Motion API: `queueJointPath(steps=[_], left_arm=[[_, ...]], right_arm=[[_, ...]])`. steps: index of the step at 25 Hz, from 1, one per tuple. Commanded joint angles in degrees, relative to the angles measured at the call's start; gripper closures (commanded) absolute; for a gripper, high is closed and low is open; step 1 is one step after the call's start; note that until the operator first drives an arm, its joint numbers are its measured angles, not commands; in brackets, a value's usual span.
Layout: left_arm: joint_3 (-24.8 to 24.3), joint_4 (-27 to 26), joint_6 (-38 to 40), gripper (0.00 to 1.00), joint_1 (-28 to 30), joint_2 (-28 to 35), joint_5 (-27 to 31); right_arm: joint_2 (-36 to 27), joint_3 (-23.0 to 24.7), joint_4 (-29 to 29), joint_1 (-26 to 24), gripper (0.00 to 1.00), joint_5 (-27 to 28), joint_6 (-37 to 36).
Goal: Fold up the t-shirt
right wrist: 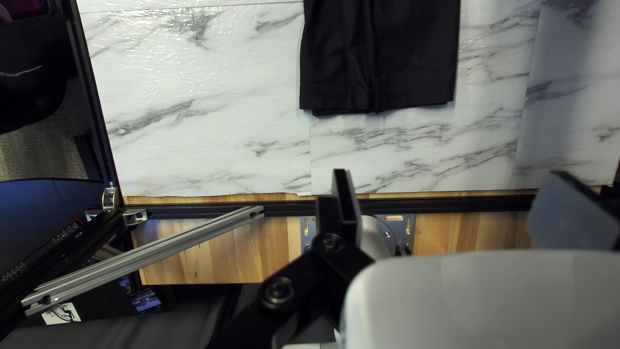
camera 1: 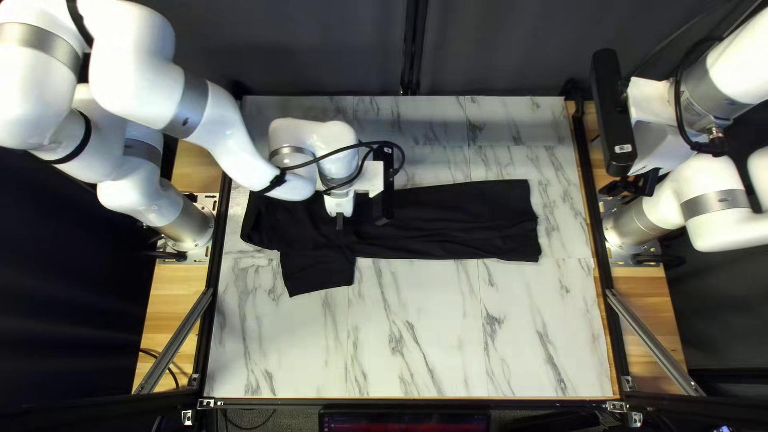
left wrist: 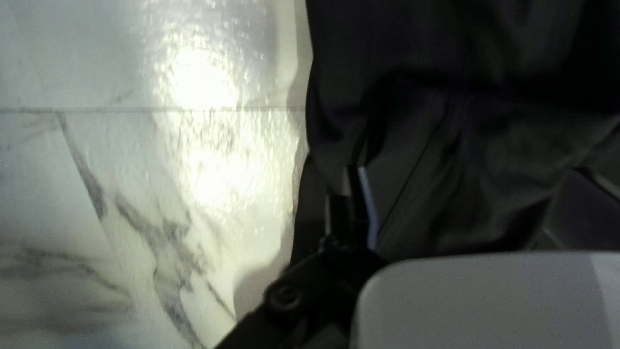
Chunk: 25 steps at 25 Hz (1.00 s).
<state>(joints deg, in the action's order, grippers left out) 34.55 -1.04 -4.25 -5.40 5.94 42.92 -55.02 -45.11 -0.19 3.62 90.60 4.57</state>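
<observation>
Left gripper point(left wrist: 468, 171), right gripper point(right wrist: 452, 172): fingers wide, holding nothing. Black cloth t-shirt point(camera 1: 464, 222) seemingly folded lengthwise; next, pinch sleeve point(camera 1: 318, 273), fold inward.

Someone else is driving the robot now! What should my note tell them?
Left gripper: open, over the black t-shirt.
Right gripper: open, away from the t-shirt, beyond its hem.
T-shirt: lying on the table, one sleeve sticking out toward the near edge.
Done: it looks folded lengthwise.
Left to do: probably tuck that sleeve in, then fold it shorter.
</observation>
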Motion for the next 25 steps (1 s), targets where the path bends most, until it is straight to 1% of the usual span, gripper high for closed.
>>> queueJointPath(steps=[1, 3, 7, 8, 9, 12, 13, 22, 24, 25], left_arm=[[-4.3, 3.5, 2.4, 0.0, -1.1, 6.9, 4.2], [-6.0, 4.9, 2.4, 0.0, -1.8, 9.8, 6.3], [-10.4, 8.2, -0.8, 0.0, -4.5, 15.8, 11.2], [-10.7, 8.5, -1.0, 0.0, -4.5, 16.2, 11.7], [-12.2, 9.2, -2.6, 0.0, -4.8, 17.5, 12.4], [-14.2, 9.2, -7.9, 0.0, -4.5, 17.8, 12.2], [-14.7, 9.4, -9.1, 0.0, -4.1, 17.3, 11.8], [-14.7, 9.4, -9.1, 0.0, -4.1, 17.3, 11.8], [-15.7, 10.1, -9.2, 0.0, -3.7, 19.7, 12.7], [-16.7, 11.1, -10.7, 0.0, -4.0, 22.7, 13.8]], right_arm=[[0.0, 0.0, 0.0, 0.0, 0.0, 0.0, 0.0], [0.0, 0.0, 0.0, 0.0, 0.0, 0.0, 0.0], [0.0, 0.0, 0.0, 0.0, 0.0, 0.0, 0.0], [0.0, 0.0, 0.0, 0.0, 0.0, 0.0, 0.0], [0.0, 0.0, 0.0, 0.0, 0.0, 0.0, 0.0], [0.0, 0.0, 0.0, 0.0, 0.0, 0.0, 0.0], [0.0, 0.0, 0.0, 0.0, 0.0, 0.0, 0.0], [0.0, 0.0, 0.0, 0.0, 0.0, 0.0, 0.0], [0.0, 0.0, 0.0, 0.0, 0.0, 0.0, 0.0], [0.0, 0.0, 0.0, 0.0, 0.0, 0.0, 0.0]])
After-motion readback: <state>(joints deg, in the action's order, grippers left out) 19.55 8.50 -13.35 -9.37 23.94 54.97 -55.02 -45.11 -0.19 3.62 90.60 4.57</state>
